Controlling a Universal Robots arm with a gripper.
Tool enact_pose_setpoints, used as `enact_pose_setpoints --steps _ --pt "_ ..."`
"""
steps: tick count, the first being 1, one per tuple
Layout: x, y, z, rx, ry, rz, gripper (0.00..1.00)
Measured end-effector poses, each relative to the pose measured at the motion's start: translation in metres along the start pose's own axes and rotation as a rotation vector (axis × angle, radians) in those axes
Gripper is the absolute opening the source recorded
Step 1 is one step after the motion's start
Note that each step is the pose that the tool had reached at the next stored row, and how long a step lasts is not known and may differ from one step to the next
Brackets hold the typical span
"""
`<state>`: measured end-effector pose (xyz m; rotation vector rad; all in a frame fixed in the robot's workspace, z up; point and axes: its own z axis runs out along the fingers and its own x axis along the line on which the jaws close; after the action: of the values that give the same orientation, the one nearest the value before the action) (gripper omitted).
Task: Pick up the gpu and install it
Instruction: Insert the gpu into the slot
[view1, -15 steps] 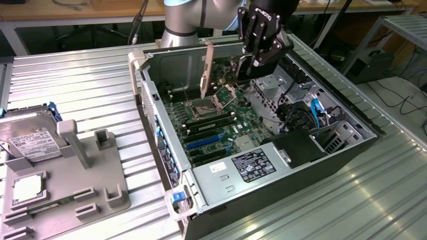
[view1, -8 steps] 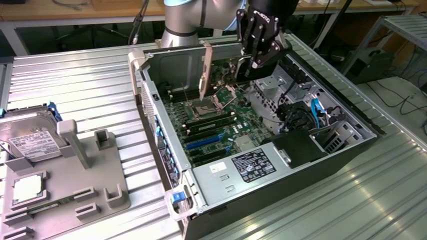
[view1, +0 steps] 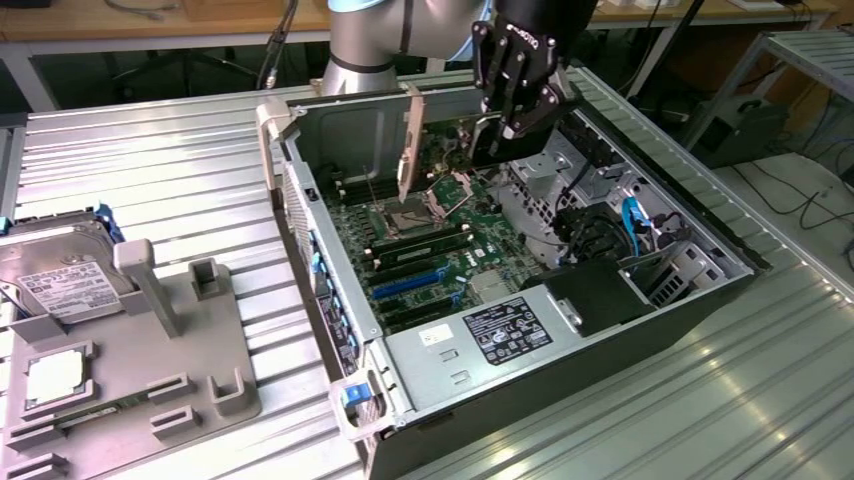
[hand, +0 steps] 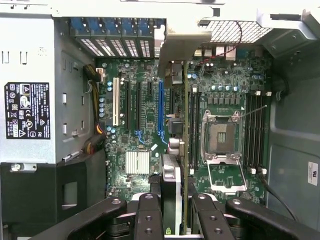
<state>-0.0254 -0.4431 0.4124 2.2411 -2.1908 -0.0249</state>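
Observation:
My gripper hangs above the open computer case, shut on the gpu. The card is held upright, its silver end bracket pointing down toward the motherboard. In the wrist view the gpu appears edge-on between my black fingers, with its green board edge and its bracket running toward the case's rear slots. It sits clear of the board, roughly over the blue expansion slot and beside the empty processor socket.
A power supply with a label fills the case's near end, with blue cables and drive bays on the exterior view's right. On the exterior view's left, a grey fixture holds a silver hard drive and a square processor chip.

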Motion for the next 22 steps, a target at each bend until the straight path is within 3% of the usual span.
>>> enact_pose_setpoints --steps 22 --pt "0.000 -0.0003 0.0183 0.0000 0.0001 0.000 0.28"
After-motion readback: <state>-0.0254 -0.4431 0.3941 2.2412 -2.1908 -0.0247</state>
